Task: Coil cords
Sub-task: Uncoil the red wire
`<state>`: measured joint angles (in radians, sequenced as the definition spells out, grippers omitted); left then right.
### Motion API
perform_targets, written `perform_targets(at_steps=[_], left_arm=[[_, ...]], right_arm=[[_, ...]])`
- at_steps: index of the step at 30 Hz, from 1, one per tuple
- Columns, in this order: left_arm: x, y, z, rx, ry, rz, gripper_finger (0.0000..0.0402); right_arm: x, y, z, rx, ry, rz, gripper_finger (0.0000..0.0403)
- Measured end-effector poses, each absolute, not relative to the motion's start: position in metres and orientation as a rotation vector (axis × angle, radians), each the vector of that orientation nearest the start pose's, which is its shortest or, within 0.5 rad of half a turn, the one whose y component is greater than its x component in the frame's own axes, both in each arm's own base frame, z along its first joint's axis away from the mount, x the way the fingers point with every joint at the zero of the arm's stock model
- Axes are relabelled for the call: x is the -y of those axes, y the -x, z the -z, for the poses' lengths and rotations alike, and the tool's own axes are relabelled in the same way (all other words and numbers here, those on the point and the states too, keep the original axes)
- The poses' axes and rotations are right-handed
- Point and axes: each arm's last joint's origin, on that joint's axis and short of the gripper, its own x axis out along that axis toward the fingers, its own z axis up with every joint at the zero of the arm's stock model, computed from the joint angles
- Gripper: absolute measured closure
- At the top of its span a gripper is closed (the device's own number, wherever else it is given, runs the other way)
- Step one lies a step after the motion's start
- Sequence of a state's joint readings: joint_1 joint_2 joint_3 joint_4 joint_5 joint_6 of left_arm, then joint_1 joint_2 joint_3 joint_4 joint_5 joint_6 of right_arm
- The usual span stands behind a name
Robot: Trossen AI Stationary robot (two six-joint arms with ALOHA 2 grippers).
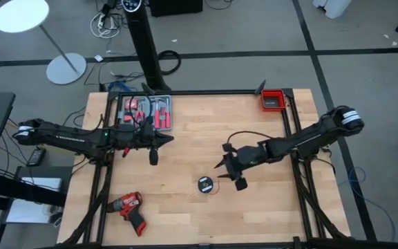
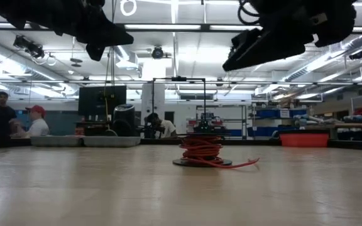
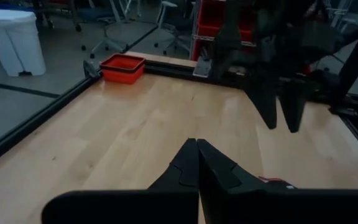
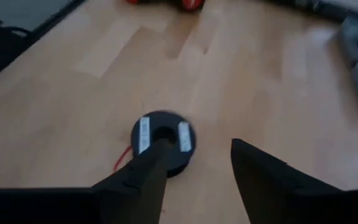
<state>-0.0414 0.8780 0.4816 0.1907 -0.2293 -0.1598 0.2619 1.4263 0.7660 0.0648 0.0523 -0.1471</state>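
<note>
The thin red wire [image 2: 201, 149] is wound on a small black spool [image 1: 205, 185] that stands on its flat base near the table's middle. Its loose end [image 2: 244, 164] trails on the wood. In the right wrist view the spool [image 4: 163, 140] shows from above. My right gripper [image 4: 197, 165] is open and hangs above the table just to the spool's far right [image 1: 224, 163], touching nothing. My left gripper [image 3: 197, 158] is shut and empty, held high over the table's left half [image 1: 164, 140]. The thicker black cord does not show plainly.
A red and black drill [image 1: 128, 207] lies near the front left. A grey tray of red-handled tools [image 1: 146, 113] sits at the far left, and a red bin [image 1: 273, 100] at the far right corner. People stand in the room beyond [image 2: 2, 116].
</note>
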Motion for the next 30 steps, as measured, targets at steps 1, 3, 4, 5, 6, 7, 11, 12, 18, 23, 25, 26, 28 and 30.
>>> perform_targets(at_steps=[1,3,4,5,6,7,11,12,18,23,25,26,28,30], left_arm=[[0.001,-0.194,-0.248,-0.187,0.131,-0.209,0.0401],[0.001,-0.194,-0.248,-0.187,0.139,-0.212,0.0401],[0.001,-0.194,-0.248,-0.187,0.146,-0.213,0.0401],[0.001,-0.194,-0.248,-0.185,0.155,-0.213,0.0401],[0.002,-0.195,-0.248,-0.187,0.156,-0.209,0.0401],[0.003,-0.194,-0.248,-0.187,0.155,-0.204,0.0401],[0.010,-0.196,-0.245,-0.203,0.139,-0.170,0.0401],[0.012,-0.197,-0.245,-0.202,0.132,-0.161,0.0401],[0.025,-0.205,-0.239,-0.214,0.108,-0.122,0.0401],[0.032,-0.221,-0.242,-0.236,0.073,-0.130,0.0401],[0.035,-0.229,-0.247,-0.247,0.045,-0.117,0.0401],[0.037,-0.232,-0.247,-0.270,0.036,-0.114,0.0401],[0.041,-0.239,-0.247,-0.314,0.014,-0.104,0.0401],[0.046,-0.244,-0.244,-0.360,-0.012,-0.090,0.0401]], right_arm=[[-0.076,-0.287,-0.207,-0.602,0.223,-0.245,0.0218],[-0.081,-0.295,-0.204,-0.670,0.217,-0.243,0.0205],[-0.084,-0.300,-0.202,-0.705,0.227,-0.241,0.0200],[-0.088,-0.306,-0.201,-0.726,0.240,-0.240,0.0195],[-0.092,-0.310,-0.200,-0.747,0.265,-0.237,0.0192],[-0.096,-0.312,-0.199,-0.777,0.295,-0.235,0.0189],[-0.114,-0.319,-0.197,-0.818,0.399,-0.236,0.0188],[-0.119,-0.319,-0.198,-0.812,0.419,-0.235,0.0190],[-0.144,-0.311,-0.197,-0.775,0.582,-0.182,0.0204],[-0.153,-0.310,-0.187,-0.791,0.643,-0.171,0.0206],[-0.153,-0.312,-0.181,-0.803,0.656,-0.160,0.0204],[-0.153,-0.313,-0.179,-0.808,0.665,-0.149,0.0203],[-0.154,-0.314,-0.175,-0.814,0.640,-0.126,0.0202],[-0.151,-0.316,-0.174,-0.820,0.521,-0.110,0.0202]])
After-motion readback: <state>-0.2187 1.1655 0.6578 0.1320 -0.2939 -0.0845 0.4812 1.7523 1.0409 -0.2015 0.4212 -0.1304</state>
